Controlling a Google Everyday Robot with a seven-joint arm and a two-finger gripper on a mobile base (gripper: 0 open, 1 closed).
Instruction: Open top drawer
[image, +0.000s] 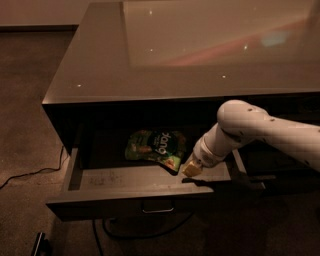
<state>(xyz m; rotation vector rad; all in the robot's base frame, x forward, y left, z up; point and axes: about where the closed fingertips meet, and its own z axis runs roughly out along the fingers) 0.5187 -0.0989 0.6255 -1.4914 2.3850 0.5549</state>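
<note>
The top drawer (100, 202) stands pulled out from under the dark counter, its grey inner tray showing. Its small loop handle (157, 207) sits at the centre of the dark front. My gripper (191, 170) reaches down inside the drawer at its right part, the white arm coming in from the right. A green snack bag (155, 146) lies flat in the tray, just left of the gripper.
The glossy dark counter top (175, 55) spreads above the drawer. A cable (30, 174) runs over the floor at the left. More cable (145, 231) loops on the floor under the drawer. A dark object (40, 244) lies at the bottom left.
</note>
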